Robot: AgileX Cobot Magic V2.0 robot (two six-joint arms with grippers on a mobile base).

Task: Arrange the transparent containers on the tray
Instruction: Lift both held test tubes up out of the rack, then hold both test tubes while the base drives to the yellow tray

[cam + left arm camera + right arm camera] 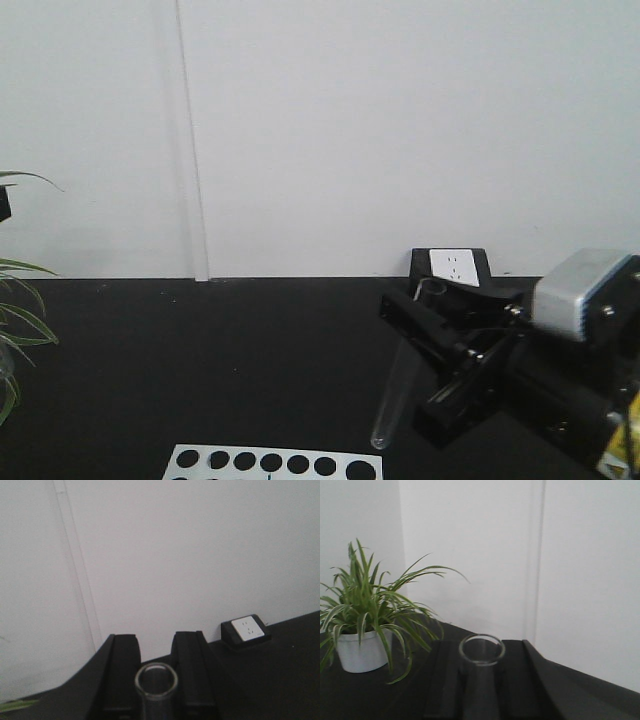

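Starting far to the left of the wall socket, the potted plant only marks the table's edge and plays no part in the job. Between plant and socket, your left gripper is clenched on the first test tube, which lies between the two black fingers with its open rim facing the wrist camera. Held lengthwise like that, the round glass probably cannot roll out. This arm barely shows in the front view.

Nearer you than the socket and to its left lies the white rack; nothing stands up out of the holes that show.

Just in front of the socket, your right gripper grasps the second test tube close to its rim. The tube hangs tilted, with its round bottom pointing down toward the rack's right end; you cannot tell whether it touches the table.

The tray is the white rack, and both tubes look ready for carrying rather than for setting down.
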